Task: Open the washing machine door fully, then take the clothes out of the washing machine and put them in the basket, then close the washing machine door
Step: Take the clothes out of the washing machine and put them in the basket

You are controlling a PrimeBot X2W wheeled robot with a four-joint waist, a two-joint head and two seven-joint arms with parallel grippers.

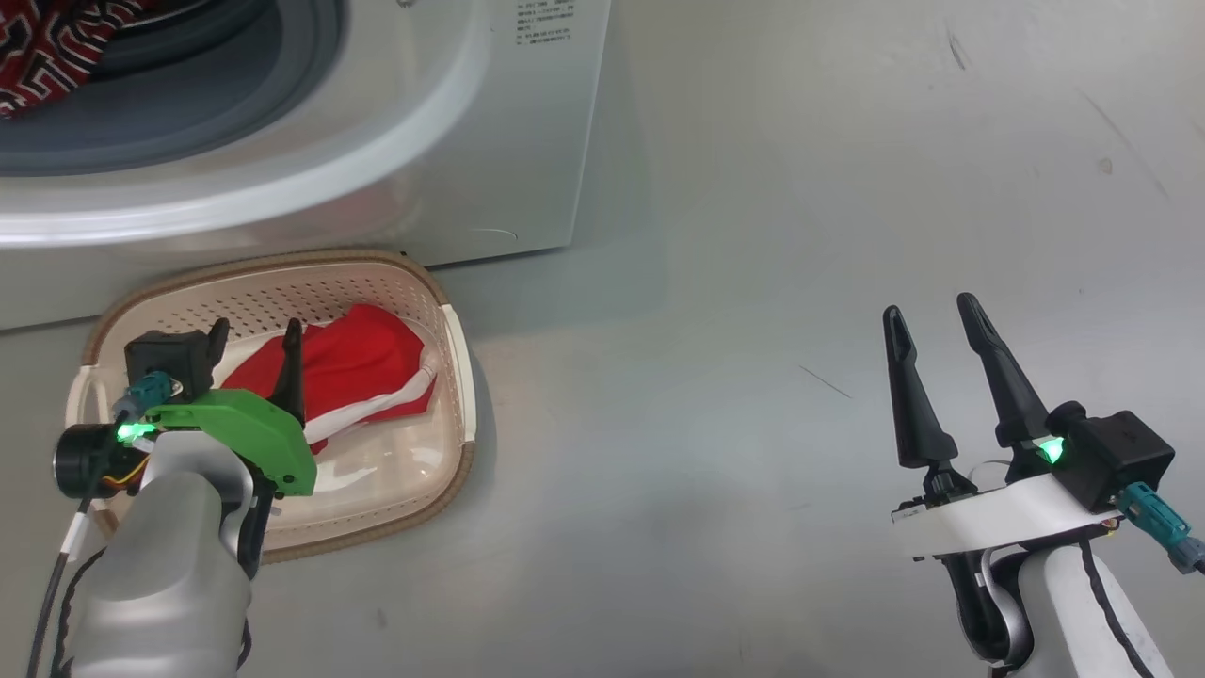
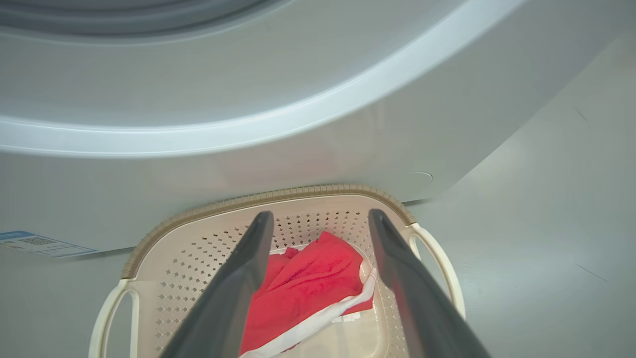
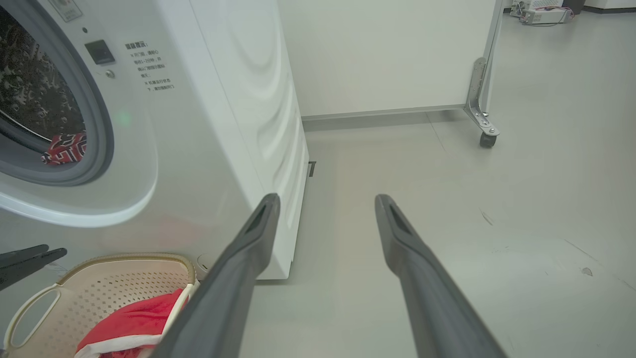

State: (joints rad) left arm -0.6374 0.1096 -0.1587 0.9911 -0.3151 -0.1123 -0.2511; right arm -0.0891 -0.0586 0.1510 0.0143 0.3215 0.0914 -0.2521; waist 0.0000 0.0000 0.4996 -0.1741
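The left gripper [image 1: 256,341] hangs over the basket [image 1: 450,377] with its two dark fingers apart and nothing between them. Right below them lies a red garment [image 1: 362,363] with white trim, crumpled on the basket floor. To my eye that is a drop-off pose: spread fingers above the load, cloth free of them.

The right gripper [image 1: 932,313] is well off to the right, above bare floor [image 1: 753,282], fingers apart too and empty. It looks parked out of the way so the left arm has room.

The basket sits on the floor with its far rim up against the foot of the washing machine [image 1: 442,132], just under the drum mouth [image 1: 235,104], which keeps the carry short. At the near lip of the drum a second garment [image 1: 42,56], red with black-and-white pattern, waits, so I judge the unloading unfinished.

The floor is smooth pale grey with a few scuffs. Beyond the machine stands a white panel [image 3: 387,54] on a castor [image 3: 488,139].
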